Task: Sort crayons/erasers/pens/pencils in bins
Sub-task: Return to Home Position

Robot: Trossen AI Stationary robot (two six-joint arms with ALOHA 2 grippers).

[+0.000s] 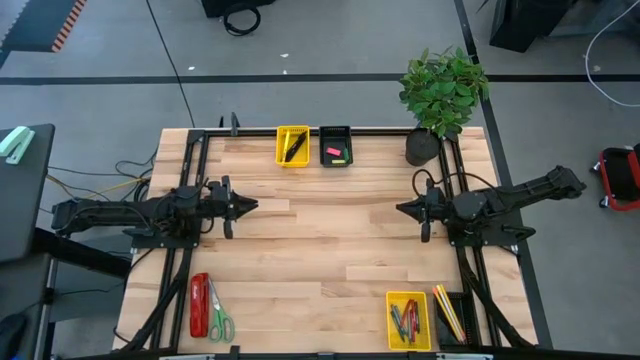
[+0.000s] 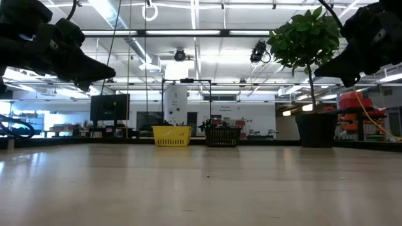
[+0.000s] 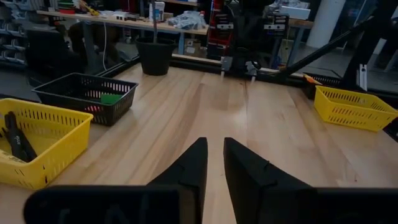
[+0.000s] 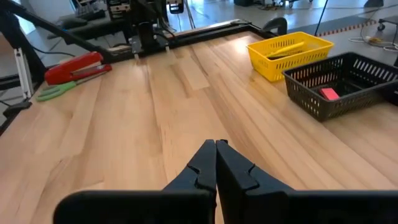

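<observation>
Table (image 1: 330, 250): we are finding its middle bare, with all stock sitting at the edges.

Bins: a yellow bin (image 1: 293, 145) is holding black pens (image 1: 294, 148); just beside it a black bin (image 1: 336, 145) is holding pink and green erasers (image 1: 336, 152). At the opposite edge, a second yellow bin (image 1: 408, 319) is holding crayons (image 1: 404, 320), and a second black bin (image 1: 452, 318) beside it the pencils (image 1: 446, 312).

Left gripper (image 1: 252, 206): hovering empty, fingers slightly parted.

Right gripper (image 1: 402, 209): hovering empty, fingers pressed together.

Handling, as we are judging it: everything light. Pens and pencils stiff, smooth, liable to roll; we are advising a mid-length pinch. Crayons brittle, waxy; gentle grip. Erasers soft, grippy; pinch across the short sides.
</observation>
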